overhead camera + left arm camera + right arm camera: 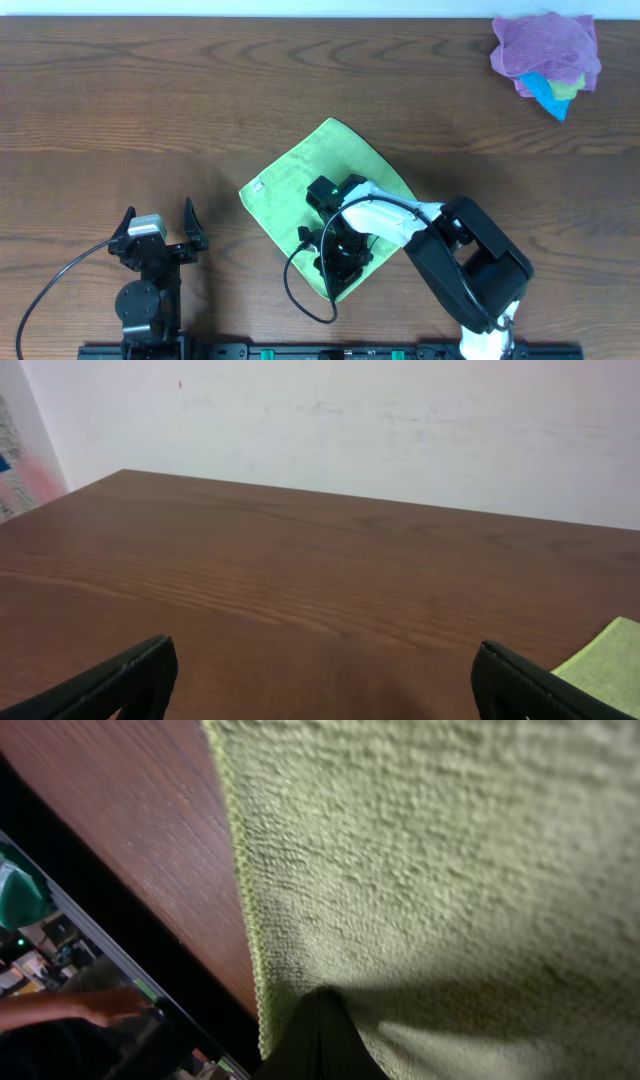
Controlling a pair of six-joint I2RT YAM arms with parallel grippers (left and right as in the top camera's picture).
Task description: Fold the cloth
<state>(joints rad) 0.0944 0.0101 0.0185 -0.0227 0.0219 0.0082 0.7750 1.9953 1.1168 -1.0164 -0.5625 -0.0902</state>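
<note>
The lime-green cloth point(300, 175) lies flat as a diamond in the middle of the table, its small white tag point(257, 185) at the left corner. My right gripper point(338, 268) reaches over its near corner. In the right wrist view the black fingers point(320, 1035) are shut together with the cloth point(430, 870) pinched at their tips, close to its stitched edge. My left gripper point(159, 212) rests at the front left, well clear of the cloth. Its jaws stand wide open and hold nothing point(322, 680). A corner of the cloth point(610, 660) shows at the right edge of that view.
A crumpled purple cloth point(545, 50) lies on a blue one point(548, 92) at the far right corner. A black cable point(295, 290) loops over the lime-green cloth beside the right arm. The table's near edge point(215, 960) runs close to the pinched corner.
</note>
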